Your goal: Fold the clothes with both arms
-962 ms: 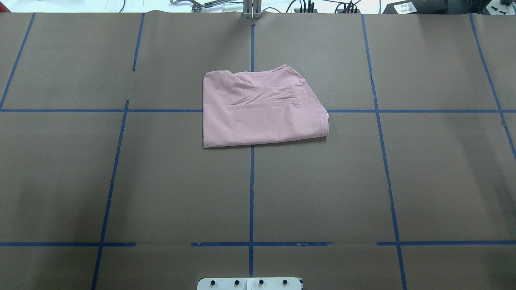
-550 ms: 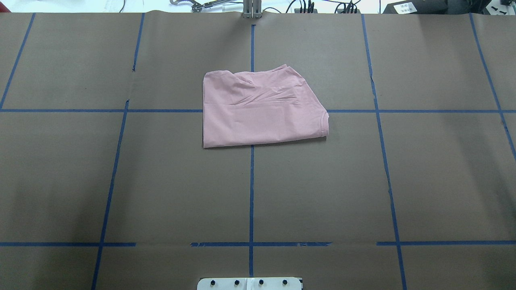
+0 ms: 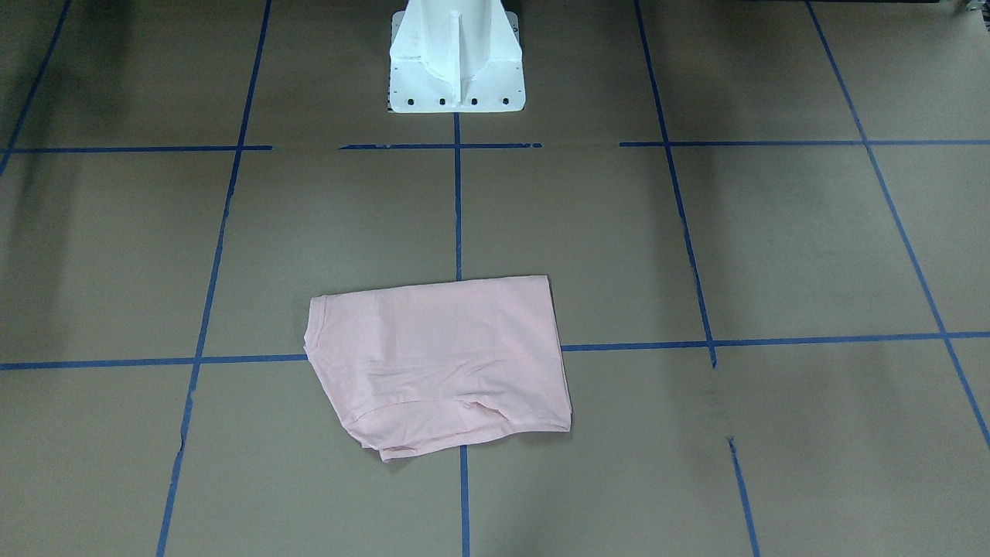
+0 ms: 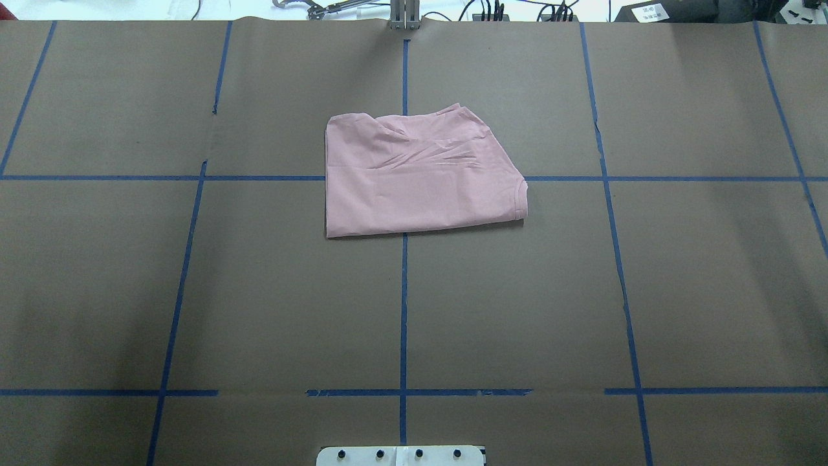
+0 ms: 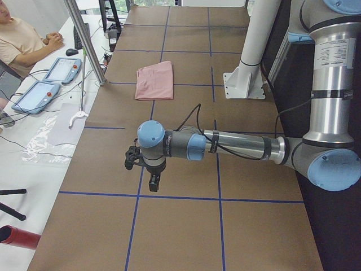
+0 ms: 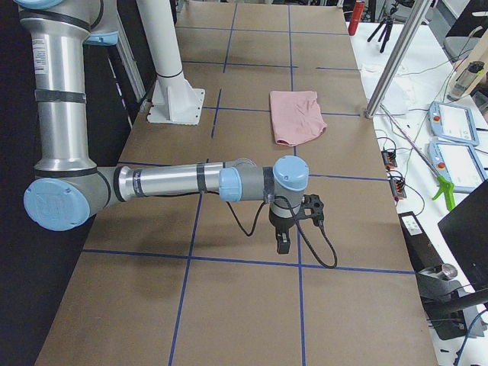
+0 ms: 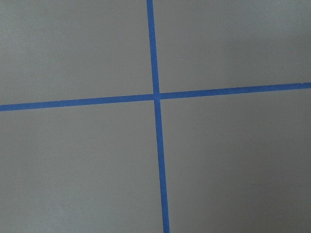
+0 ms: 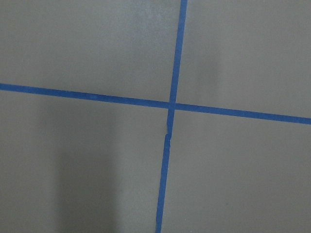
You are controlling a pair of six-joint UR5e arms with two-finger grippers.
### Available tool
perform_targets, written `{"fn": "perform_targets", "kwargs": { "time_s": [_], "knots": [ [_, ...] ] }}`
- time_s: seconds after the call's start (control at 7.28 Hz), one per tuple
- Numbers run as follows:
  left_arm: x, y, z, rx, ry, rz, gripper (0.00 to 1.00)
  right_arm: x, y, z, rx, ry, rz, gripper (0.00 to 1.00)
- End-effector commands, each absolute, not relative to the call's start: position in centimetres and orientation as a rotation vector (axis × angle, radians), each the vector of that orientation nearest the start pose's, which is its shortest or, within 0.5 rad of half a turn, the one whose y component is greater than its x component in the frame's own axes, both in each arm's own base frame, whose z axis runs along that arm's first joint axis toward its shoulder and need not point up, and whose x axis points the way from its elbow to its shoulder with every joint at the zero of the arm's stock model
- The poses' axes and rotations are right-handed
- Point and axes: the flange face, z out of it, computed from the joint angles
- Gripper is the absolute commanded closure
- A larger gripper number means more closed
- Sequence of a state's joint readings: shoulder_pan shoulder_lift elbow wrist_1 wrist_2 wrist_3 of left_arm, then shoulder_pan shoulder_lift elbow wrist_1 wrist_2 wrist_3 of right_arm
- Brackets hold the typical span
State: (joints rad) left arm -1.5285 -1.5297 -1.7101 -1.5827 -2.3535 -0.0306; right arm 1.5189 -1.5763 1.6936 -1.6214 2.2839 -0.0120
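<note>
The left arm (image 5: 237,145) and right arm (image 6: 171,183) each stretch level across the middle of their side views, wrists turned down over the brown surface (image 4: 194,291), with their fingers' spread impossible to tell, a white label (image 5: 330,53) too small to read, and the folded pink T-shirt (image 4: 420,178) flat just above the overhead frame's centre.

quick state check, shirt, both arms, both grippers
pink T-shirt: folded, flat on the table, plain side up, untouched
left arm: stretched low over the table, away from the T-shirt
left gripper: pointing down, carrying nothing; open or shut unclear
right arm: stretched low over the table, away from the T-shirt
right gripper: pointing down, carrying nothing; open or shut unclear
</note>
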Motion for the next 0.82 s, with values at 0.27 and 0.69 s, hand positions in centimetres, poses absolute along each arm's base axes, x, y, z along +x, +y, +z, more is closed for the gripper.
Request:
{"fn": "perform_targets", "kwargs": {
  "time_s": [0.27, 0.69],
  "knots": [
    [-4.5, -48.4, 60.6, 0.083, 0.785, 0.052, 0.0, 4.1, -49.4, 61.3, 0.041, -0.717, -0.085, 0.0],
    [-4.6, -48.6, 59.7, 0.098, 0.786, 0.055, 0.0, 4.1, -49.1, 61.7, 0.034, -0.717, -0.082, 0.0]
  ]
}}
